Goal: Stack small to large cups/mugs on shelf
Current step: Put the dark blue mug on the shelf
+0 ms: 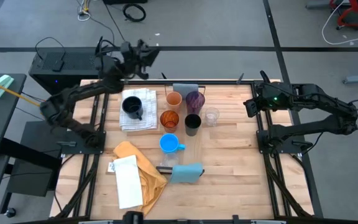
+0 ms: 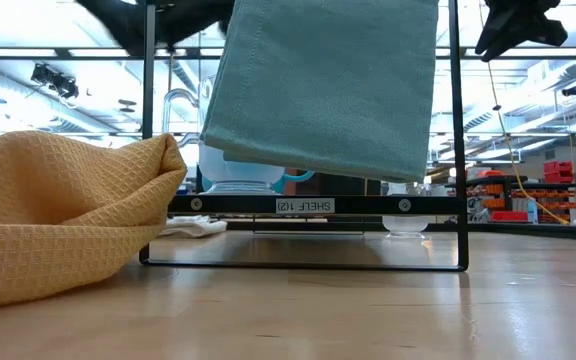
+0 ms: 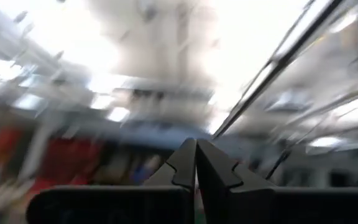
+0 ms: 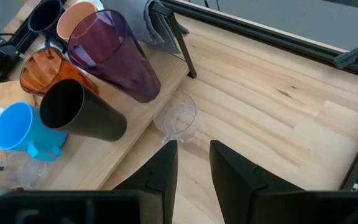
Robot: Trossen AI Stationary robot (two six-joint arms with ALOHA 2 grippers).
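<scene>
High view: the left gripper is raised beyond the far edge of the table, well apart from every cup; the right gripper waits at the right edge. On the shelf stand the orange cup, purple cup, amber cup, black cup and blue mug; the clear glass stands just beside the plank; the navy mug rests on a white cloth. No cup is nested, so stacking is judged not yet begun; the next move calls for a descent onto the navy mug.

Low view: a teal cloth and a yellow cloth hide part of the view (the blue mug's base peeps through).

Left wrist view: the fingers are seen clenched together on nothing; the background is blurred.

Right wrist view: the right fingers stand apart, empty, near the glass; the navy mug is cut off.
</scene>
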